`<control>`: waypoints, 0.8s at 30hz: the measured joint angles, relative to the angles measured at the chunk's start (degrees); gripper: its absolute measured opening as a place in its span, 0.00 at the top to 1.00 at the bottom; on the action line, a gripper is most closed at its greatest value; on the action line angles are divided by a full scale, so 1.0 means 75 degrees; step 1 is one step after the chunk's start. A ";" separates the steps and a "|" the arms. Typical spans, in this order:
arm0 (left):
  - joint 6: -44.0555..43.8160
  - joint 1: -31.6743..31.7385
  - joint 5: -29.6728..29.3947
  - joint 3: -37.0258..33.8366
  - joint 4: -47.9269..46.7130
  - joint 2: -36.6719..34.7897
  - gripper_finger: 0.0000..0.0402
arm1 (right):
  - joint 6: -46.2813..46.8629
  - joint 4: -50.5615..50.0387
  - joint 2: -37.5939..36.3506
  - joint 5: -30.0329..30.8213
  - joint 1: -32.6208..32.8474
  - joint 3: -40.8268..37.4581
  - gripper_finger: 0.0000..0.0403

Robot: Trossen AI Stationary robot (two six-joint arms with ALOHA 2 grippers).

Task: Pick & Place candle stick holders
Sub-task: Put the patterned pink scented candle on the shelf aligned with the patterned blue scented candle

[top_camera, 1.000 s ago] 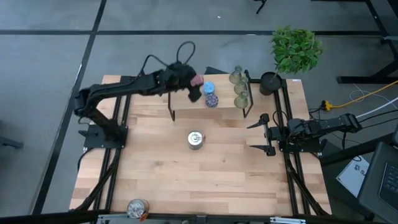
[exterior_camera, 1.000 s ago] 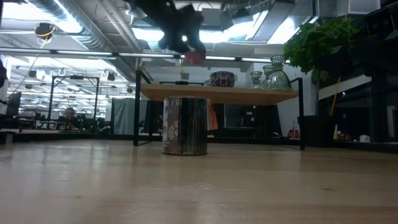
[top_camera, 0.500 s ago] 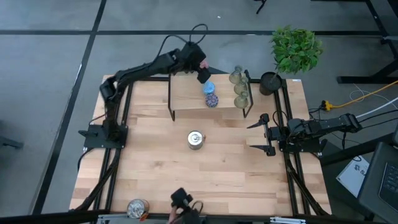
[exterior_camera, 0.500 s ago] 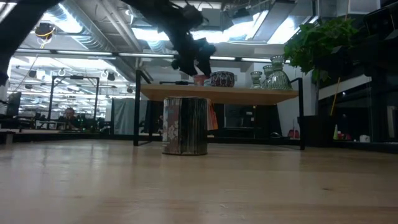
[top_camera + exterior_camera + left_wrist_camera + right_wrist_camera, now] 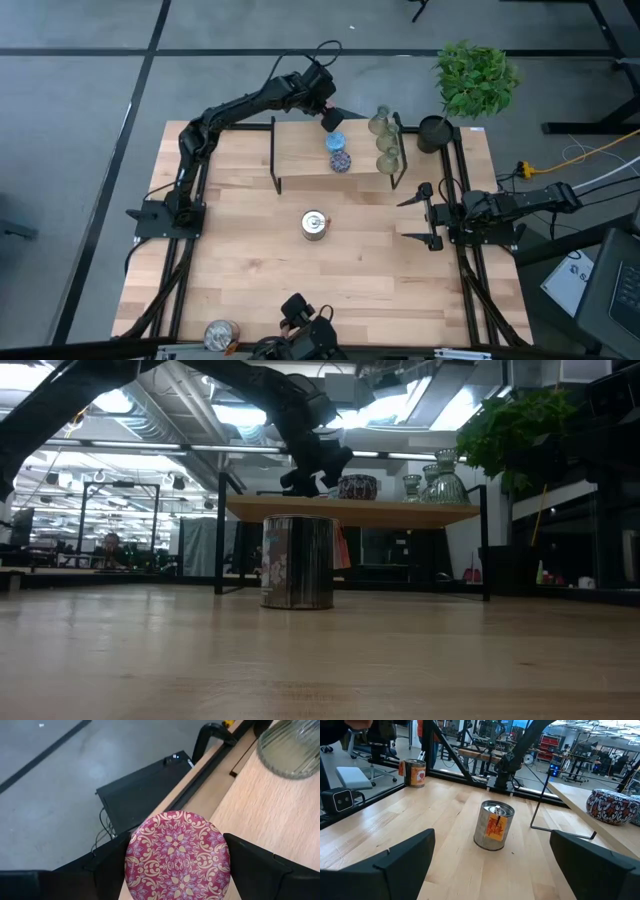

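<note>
**Pink holder reaches the shelf's far edge**

Wooden table, raised shelf (image 5: 335, 160) at 12 o'clock. Since a second ago we see the left gripper (image 5: 327, 113) swing from the shelf's back-left out to its back edge, jaws clamped on the pink holder (image 5: 177, 855); placement looks close. Only the left wrist view clearly shows that holder, overhanging the rim beside a green glass holder (image 5: 292, 745). The high view shows the blue holder (image 5: 336, 142), the speckled holder (image 5: 341, 160), the silvery holder (image 5: 314, 224). Right gripper (image 5: 425, 215) waits at 3 o'clock, jaws spread.
</note>
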 joint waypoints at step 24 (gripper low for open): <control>-0.0003 -0.0747 0.0096 0.0000 -0.0022 0.0088 0.28 | 0.0000 0.0000 0.0000 0.0000 0.0000 0.0000 0.01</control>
